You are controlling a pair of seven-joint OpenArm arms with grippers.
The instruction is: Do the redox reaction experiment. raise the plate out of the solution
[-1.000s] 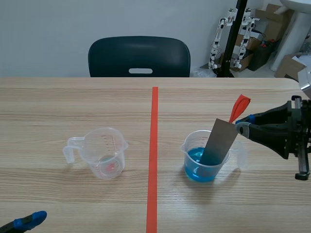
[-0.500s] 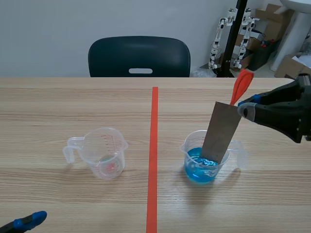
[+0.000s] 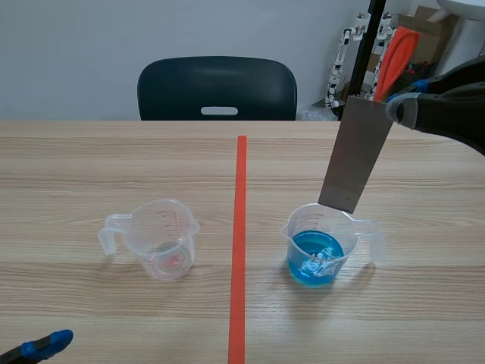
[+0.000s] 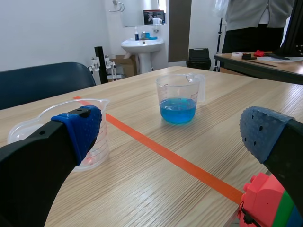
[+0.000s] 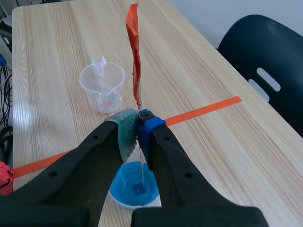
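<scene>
The grey plate [image 3: 356, 152] is pinched at its top in the right end effector [image 3: 395, 106] and hangs clear of the blue solution, over the beaker [image 3: 322, 246]. It is best raised straight, so drips fall inside. The left end effector [image 4: 173, 130] is spread wide, low over the counter [image 3: 114, 159].
</scene>
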